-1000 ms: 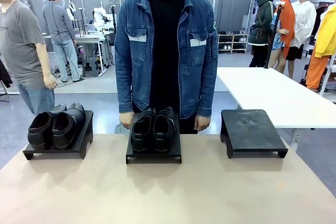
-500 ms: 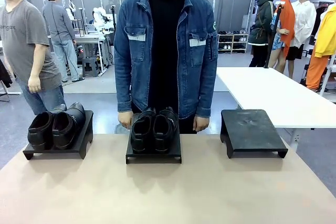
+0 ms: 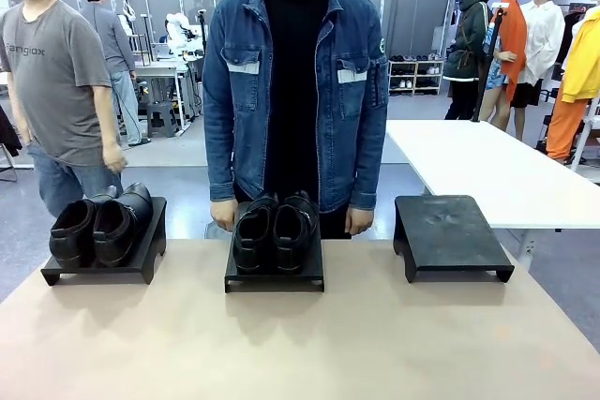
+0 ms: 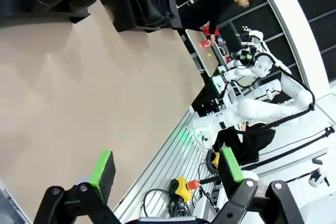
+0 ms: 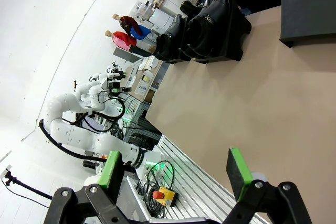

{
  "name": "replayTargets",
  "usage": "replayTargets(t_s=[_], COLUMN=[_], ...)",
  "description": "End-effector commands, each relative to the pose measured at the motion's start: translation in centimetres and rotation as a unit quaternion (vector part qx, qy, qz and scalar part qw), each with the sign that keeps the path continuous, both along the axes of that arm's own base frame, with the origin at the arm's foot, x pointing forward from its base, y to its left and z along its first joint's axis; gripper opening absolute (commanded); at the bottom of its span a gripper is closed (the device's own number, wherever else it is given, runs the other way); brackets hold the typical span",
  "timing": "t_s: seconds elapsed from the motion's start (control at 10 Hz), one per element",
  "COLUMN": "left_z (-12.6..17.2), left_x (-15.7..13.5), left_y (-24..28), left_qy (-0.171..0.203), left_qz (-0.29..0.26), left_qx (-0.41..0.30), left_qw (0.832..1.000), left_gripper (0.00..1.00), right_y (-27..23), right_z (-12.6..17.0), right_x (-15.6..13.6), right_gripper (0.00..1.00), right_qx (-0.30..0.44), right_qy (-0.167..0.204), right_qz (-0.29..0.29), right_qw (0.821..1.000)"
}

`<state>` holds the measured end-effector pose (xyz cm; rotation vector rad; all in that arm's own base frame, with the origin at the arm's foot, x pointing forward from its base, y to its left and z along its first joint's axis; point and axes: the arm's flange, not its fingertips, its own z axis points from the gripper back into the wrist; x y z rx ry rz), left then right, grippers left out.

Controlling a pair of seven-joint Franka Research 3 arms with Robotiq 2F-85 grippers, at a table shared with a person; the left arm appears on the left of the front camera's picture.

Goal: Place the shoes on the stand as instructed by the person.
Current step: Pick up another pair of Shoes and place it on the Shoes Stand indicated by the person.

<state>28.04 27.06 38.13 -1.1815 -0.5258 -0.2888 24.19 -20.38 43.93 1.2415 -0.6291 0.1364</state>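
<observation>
Two glossy black pairs of shoes: left pair (image 3: pixel 99 222) and middle pair (image 3: pixel 275 229), toes away from the robot.

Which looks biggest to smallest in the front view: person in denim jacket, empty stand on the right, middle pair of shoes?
1. Person, by far the largest.
2. Empty stand.
3. Middle pair of shoes.
All three stand along the table's far edge, so nearness barely skews this.

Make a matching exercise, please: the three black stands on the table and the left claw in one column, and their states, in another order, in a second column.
Things:
1. left stand
2. middle stand
3. right stand
4. left claw

States:
A. bare top
B. open, holding nothing
C. shoes, right in front of the person
D. shoes, turned at an angle

Pairs: 1-D, 2-C, 3-A, 4-B
</observation>
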Motion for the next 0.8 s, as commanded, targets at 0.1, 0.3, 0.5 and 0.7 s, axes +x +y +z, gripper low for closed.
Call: replayTargets(t_s=[0.1,0.3,0.5,0.7], left_z=[0.22,0.22,0.22,0.22], left_x=[-0.48,-0.48,-0.48,-0.48], left_y=[-0.43,-0.43,-0.43,-0.43], left_qy=[0.005,0.005,0.005,0.005], left_qz=[-0.006,-0.006,-0.006,-0.006], left_qx=[0.001,0.001,0.001,0.001], left_qw=[1.000,1.000,1.000,1.000], left_gripper=[1.00,1.00,1.00,1.00], right_y=[-0.15,-0.15,-0.15,-0.15], right_z=[0.10,0.10,0.10,0.10], right_x=[-0.10,-0.10,-0.10,-0.10], right_gripper=[1.00,1.00,1.00,1.00], right_qx=[-0.001,-0.001,-0.001,-0.001], right_qy=[-0.010,-0.010,-0.010,-0.010], right_qz=[0.004,0.004,0.004,0.004], right_qw=[1.000,1.000,1.000,1.000])
